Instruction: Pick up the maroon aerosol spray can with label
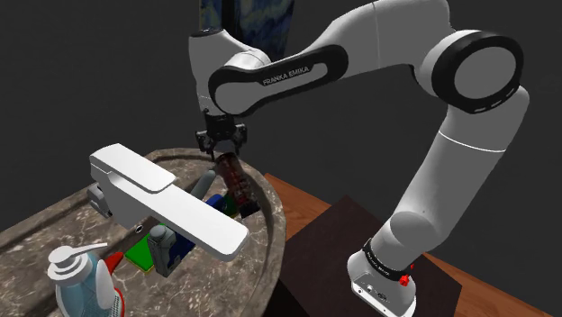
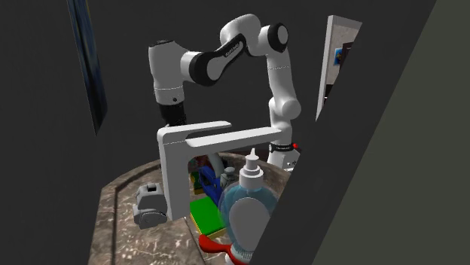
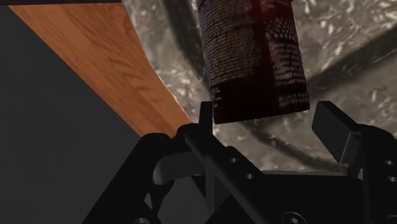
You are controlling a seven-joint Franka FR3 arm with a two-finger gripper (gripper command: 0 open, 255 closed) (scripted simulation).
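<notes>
The maroon cylindrical spray can with a small-print label [image 3: 254,57] is seen tilted by the right wall of the grey veined stone sink [image 1: 271,219], its end straddled by the black claw [image 3: 261,111], whose fingers are held apart, apparently for closing.

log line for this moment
stage: pre-grasp | gripper: open, fingers flank spray can end | spray can: tilted at sink rim | held: no
</notes>
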